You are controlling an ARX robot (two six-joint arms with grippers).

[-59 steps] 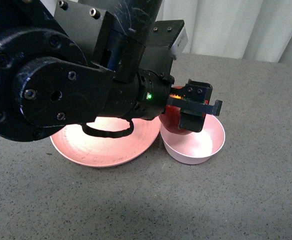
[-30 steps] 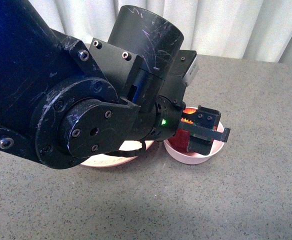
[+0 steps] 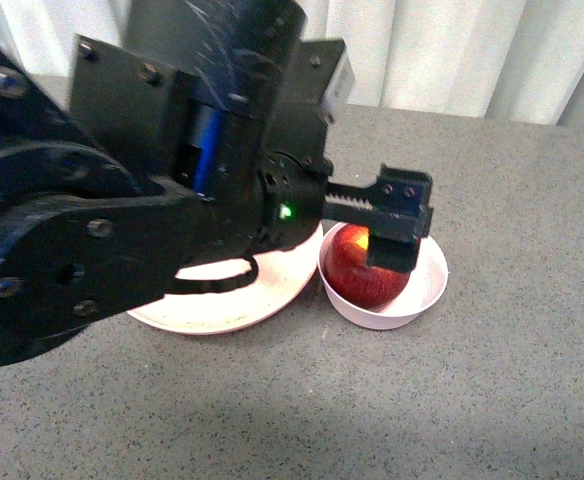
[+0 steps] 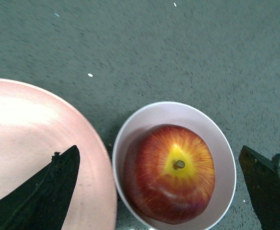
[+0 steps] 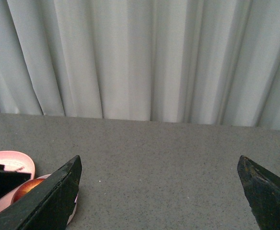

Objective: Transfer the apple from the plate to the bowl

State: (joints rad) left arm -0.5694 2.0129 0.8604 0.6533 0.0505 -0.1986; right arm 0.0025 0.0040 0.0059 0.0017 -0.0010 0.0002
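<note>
The dark red apple (image 3: 357, 272) with a yellow patch round its stem sits inside the small pale pink bowl (image 3: 434, 283). The wide salmon-pink plate (image 3: 234, 303) lies just left of the bowl, partly hidden by my left arm. My left gripper (image 3: 397, 228) hangs open just above the apple, not touching it. In the left wrist view the apple (image 4: 171, 172) fills the bowl (image 4: 178, 108), the plate (image 4: 29, 139) is beside it, and my open left gripper (image 4: 157, 153) straddles the bowl. My right gripper (image 5: 159, 163) is open and empty, away from the bowl.
The grey speckled tabletop (image 3: 512, 400) runs back to a white curtain (image 3: 452, 50). My large black left arm (image 3: 122, 230) covers the left half of the front view. The right wrist view shows the apple (image 5: 27, 188) and plate (image 5: 10, 160) at its edge.
My left gripper lowered the apple into the bowl, opened and rose a little. The apple now rests in the bowl, free of the fingers.
</note>
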